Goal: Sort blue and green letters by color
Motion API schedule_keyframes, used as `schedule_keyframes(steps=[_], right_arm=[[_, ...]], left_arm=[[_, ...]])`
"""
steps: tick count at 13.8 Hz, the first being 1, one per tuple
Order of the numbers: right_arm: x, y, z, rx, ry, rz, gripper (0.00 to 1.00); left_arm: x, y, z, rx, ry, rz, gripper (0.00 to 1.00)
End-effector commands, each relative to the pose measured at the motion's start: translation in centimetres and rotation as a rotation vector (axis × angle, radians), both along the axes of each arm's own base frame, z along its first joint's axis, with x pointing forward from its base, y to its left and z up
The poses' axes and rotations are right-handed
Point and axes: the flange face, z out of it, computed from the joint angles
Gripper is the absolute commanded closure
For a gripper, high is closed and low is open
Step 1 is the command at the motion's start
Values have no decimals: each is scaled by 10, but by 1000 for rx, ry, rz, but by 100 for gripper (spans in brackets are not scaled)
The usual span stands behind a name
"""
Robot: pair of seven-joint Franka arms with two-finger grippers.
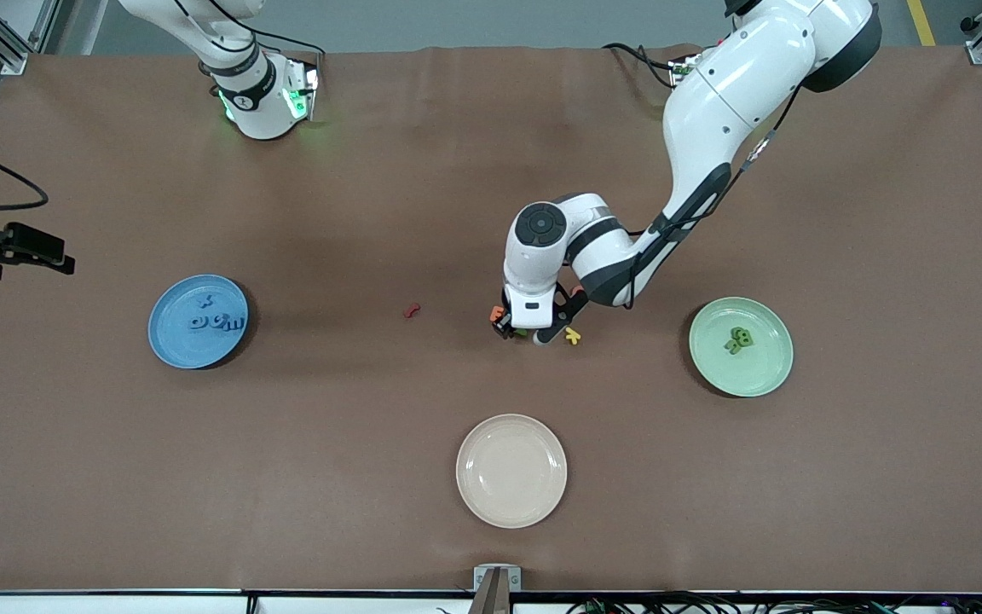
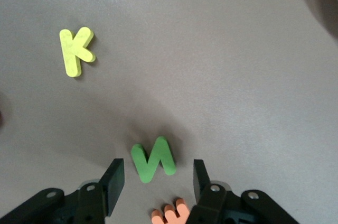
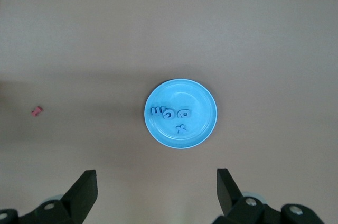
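A green letter (image 2: 153, 160) lies flat on the brown table between the fingers of my left gripper (image 2: 158, 165), which is open with a gap on each side of the letter. In the front view this gripper (image 1: 525, 334) is low over the table's middle. More green letters (image 1: 738, 340) lie in the green plate (image 1: 764, 375) toward the left arm's end. Several blue letters (image 1: 216, 321) lie in the blue plate (image 1: 167, 294) toward the right arm's end. My right gripper (image 3: 156, 174) hangs open and empty, high over the table beside the blue plate (image 3: 206, 102).
A yellow K (image 2: 75, 50) and an orange letter (image 2: 170, 213) lie close beside the green letter at the left gripper. A red letter (image 1: 411, 310) lies between the gripper and the blue plate. A beige plate (image 1: 511, 426) sits nearest the front camera.
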Motion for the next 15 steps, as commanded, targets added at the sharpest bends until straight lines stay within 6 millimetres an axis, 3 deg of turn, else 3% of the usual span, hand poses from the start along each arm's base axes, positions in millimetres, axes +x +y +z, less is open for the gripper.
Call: schedule_keyframes(steps=[1,5,11,12,15], right_arm=[[-21,-1,10,7,-9,-1,0],[-35,-7,15,10,-13,-12,0],[-35,-4,6,11,-2,-5,0],[-35,-4,6,11,-2,-5,0],[-35,-5,6,13,-1,-10,0]], left_arm=[[2,-4,1,3,5,27,39],[-1,-4,-8,6,19,52,39],[-3,-2,-21,15,34,59,41],[-3,-2,-22,15,35,59,50],[-2,-2,-20,15,28,56,97]])
